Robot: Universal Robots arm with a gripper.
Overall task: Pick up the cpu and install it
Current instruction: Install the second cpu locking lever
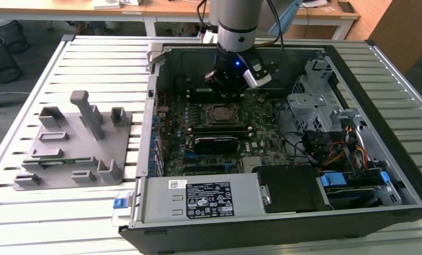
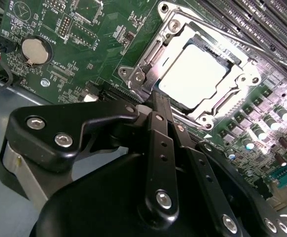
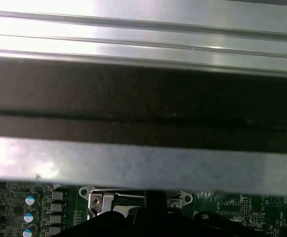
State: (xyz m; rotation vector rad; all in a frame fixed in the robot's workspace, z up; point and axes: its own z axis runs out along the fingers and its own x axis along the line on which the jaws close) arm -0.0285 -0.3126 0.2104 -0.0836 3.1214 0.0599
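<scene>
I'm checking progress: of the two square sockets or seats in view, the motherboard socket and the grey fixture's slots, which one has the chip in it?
The motherboard socket, beside the gripper: the silver-topped cpu lies inside its metal frame.

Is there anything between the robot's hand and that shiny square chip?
In the second wrist view, the hand sits just short of the cpu; between them lies the metal socket frame holding the chip.

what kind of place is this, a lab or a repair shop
Probably a robotics lab or test bench: an open computer case lies on a slatted metal table, a grey fixture block sits beside it, and desks stand behind.
</scene>
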